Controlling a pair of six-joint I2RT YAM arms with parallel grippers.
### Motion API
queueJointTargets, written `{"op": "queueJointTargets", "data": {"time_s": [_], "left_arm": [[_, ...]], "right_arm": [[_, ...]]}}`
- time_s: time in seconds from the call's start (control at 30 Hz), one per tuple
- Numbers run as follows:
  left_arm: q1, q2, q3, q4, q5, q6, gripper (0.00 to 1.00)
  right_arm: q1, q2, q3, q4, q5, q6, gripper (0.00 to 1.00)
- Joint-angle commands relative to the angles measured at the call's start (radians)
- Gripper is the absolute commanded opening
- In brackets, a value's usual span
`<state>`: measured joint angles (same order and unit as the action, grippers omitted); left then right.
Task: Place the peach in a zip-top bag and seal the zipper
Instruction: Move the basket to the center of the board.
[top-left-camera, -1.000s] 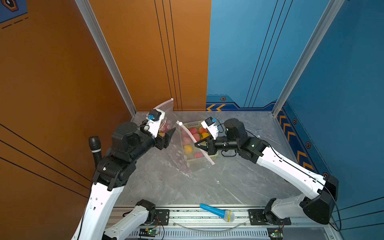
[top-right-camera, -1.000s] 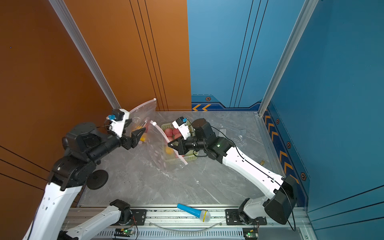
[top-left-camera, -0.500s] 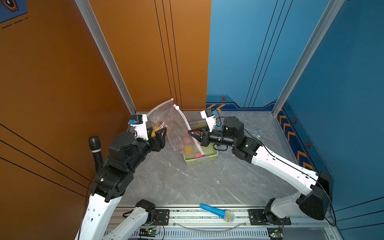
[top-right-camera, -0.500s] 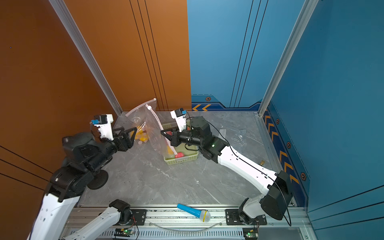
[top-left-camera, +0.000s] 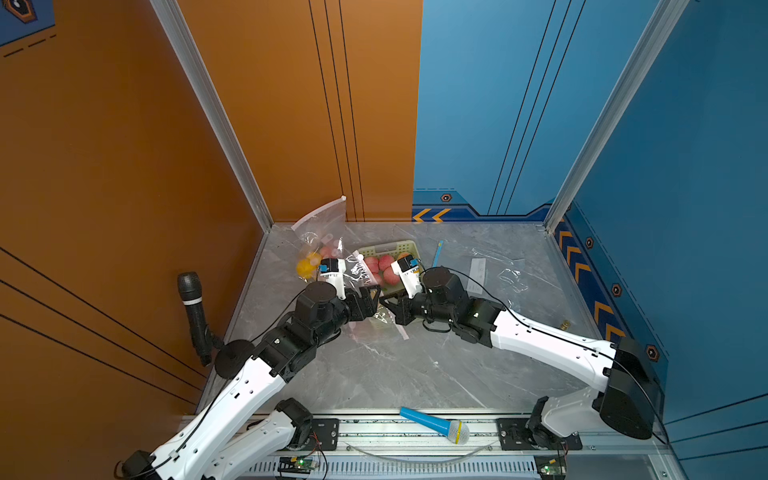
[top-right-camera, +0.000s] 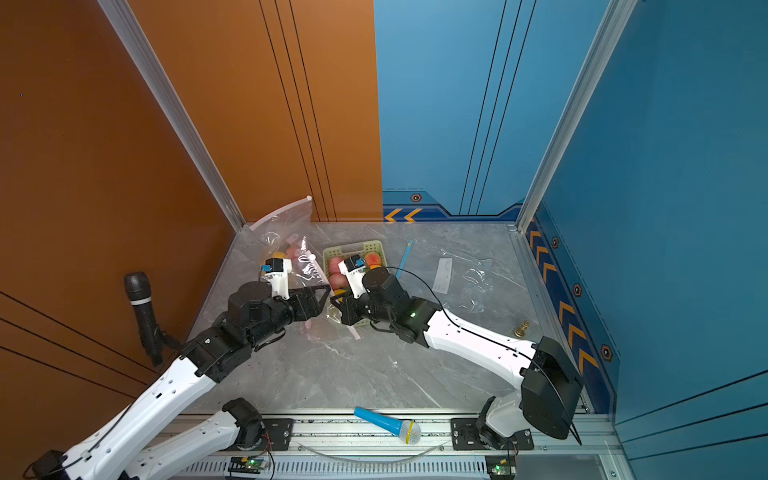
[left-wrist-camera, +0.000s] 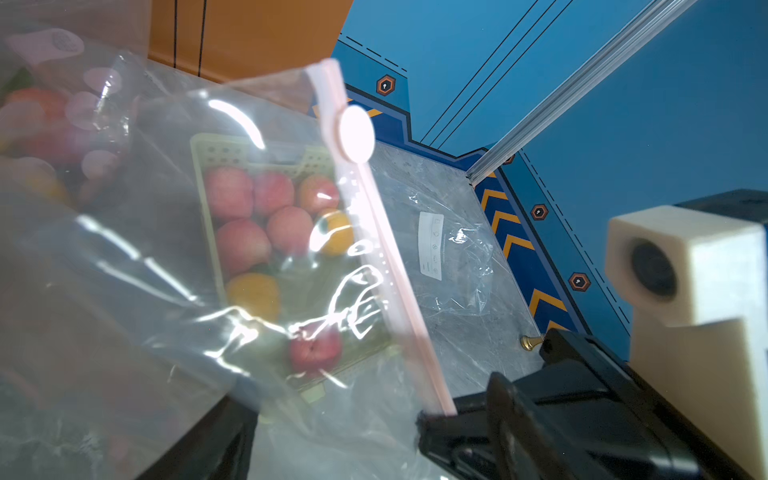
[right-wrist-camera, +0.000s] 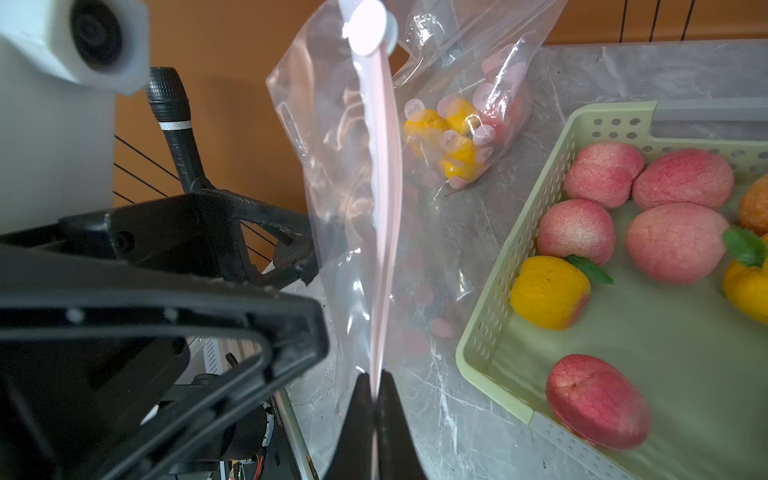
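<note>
In both top views an orange wall (top-left-camera: 104, 166) (top-right-camera: 83, 166) fills the left and part of the back. At a vertical seam it meets a blue wall (top-left-camera: 478, 104) that continues along the right. 2 slanting aluminium posts (top-left-camera: 211, 112) mark the corners. Below lies a grey marble-patterned tabletop (top-left-camera: 395, 374), bordered by a blue strip with orange chevrons (top-left-camera: 601, 309), under even, soft light

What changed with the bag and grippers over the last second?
The zip-top bag, lifted upright half a second ago, has come back down over the basket, and both grippers dropped toward the table's front. The left gripper stands open beside it. Unchanged: right gripper shut on the zipper, basket, peaches.
</note>
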<state>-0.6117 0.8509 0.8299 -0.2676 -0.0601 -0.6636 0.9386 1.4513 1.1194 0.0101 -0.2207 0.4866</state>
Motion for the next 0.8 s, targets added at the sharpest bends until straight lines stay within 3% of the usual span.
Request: {"op": "queueJointTargets", "data": {"time_s": [0.0, 0.47, 0.63, 0.77], "left_arm": [[-0.022, 0.0, -0.005, 0.07, -0.05, -0.028, 0.9], [-0.015, 0.063, 0.06, -0.012, -0.074, -0.019, 0.9], [0.001, 0.043, 0.027, 0.06, -0.037, -0.02, 0.62], [0.016, 0.027, -0.012, 0.151, 0.005, -0.036, 0.49]], "right_arm": [[0.014, 0.012, 0.002, -0.004, 0.048, -0.024, 0.0], [0.079, -0.041, 0.041, -0.078, 0.143, -0.178, 0.0], [0.08, -0.066, 0.026, -0.06, 0.151, -0.169, 0.0], [0.077, -0.073, 0.003, -0.017, 0.126, -0.141, 0.0]]}}
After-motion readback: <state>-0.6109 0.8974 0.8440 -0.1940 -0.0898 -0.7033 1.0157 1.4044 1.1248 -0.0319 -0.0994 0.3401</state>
